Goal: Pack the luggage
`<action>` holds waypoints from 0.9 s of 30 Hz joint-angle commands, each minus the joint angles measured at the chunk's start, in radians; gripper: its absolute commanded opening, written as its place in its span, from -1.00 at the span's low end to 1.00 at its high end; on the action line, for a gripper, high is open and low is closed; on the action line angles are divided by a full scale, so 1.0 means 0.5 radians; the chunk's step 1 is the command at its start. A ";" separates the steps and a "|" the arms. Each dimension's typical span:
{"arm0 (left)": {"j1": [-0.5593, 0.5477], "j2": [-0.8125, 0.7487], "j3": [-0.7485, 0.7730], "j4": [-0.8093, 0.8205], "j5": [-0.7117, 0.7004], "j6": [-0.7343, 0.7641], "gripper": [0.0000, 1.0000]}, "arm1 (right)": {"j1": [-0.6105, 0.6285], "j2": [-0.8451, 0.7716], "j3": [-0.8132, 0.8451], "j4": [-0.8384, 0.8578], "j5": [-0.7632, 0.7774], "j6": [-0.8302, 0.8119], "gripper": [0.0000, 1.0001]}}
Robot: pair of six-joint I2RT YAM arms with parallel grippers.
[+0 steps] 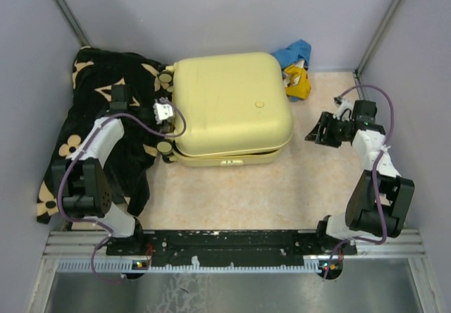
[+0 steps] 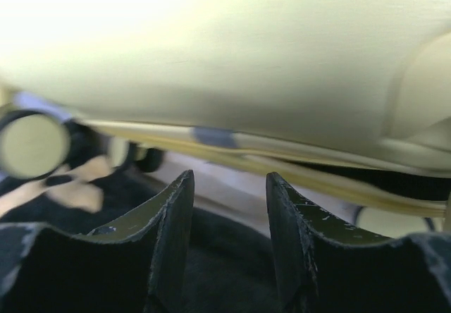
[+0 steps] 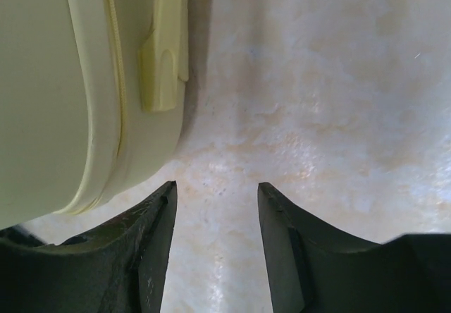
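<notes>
Luggage sat lid-down; left gripper at its nine o'clock, right gripper at three (both jaws parted, holding nothing).

A black blanket with tan flowers is lying crumpled along the left side of the tabletop, reaching from the far left corner down towards the near edge. A blue cloth is sitting bunched at the far right, by the grey back wall. A yellow fabric item is lying just in front of it, touching it. The tabletop is showing a pale, mottled beige surface.
</notes>
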 commanded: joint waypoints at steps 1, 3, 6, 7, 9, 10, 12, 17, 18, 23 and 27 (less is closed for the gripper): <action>-0.100 -0.001 -0.031 -0.490 -0.113 0.412 -0.02 | 0.001 -0.051 -0.128 0.014 -0.171 0.287 -0.03; -0.137 -0.045 -0.077 -0.592 -0.083 0.520 -0.04 | 0.001 -0.088 -0.217 0.015 -0.182 0.314 -0.06; -0.243 -0.152 -0.169 -0.643 -0.004 0.532 -0.07 | 0.001 -0.114 -0.348 -0.024 -0.212 0.322 -0.10; -0.302 -0.194 -0.210 -0.644 0.017 0.495 -0.07 | 0.001 -0.124 -0.383 -0.032 -0.218 0.324 -0.10; -0.443 -0.268 -0.305 -0.618 0.049 0.416 -0.07 | -0.004 -0.140 -0.436 -0.030 -0.233 0.335 -0.11; -0.518 -0.298 -0.365 -0.579 0.052 0.347 -0.07 | -0.004 -0.149 -0.451 -0.024 -0.240 0.342 -0.11; -0.690 -0.352 -0.461 -0.407 0.061 0.129 -0.07 | -0.013 -0.166 -0.464 -0.016 -0.245 0.346 -0.13; -1.131 -0.324 -0.560 0.315 -0.064 -0.575 -0.04 | -0.033 -0.154 -0.452 -0.028 -0.236 0.356 -0.14; -1.200 -0.290 -0.516 0.429 -0.102 -0.718 -0.02 | -0.033 -0.146 -0.452 -0.015 -0.234 0.365 -0.14; -1.278 -0.123 -0.037 0.145 -0.036 -0.939 0.06 | -0.042 -0.028 -0.372 0.040 -0.189 0.387 -0.18; -1.030 -0.211 0.114 -0.141 0.221 -0.893 0.12 | -0.045 0.032 -0.355 0.120 -0.154 0.412 -0.22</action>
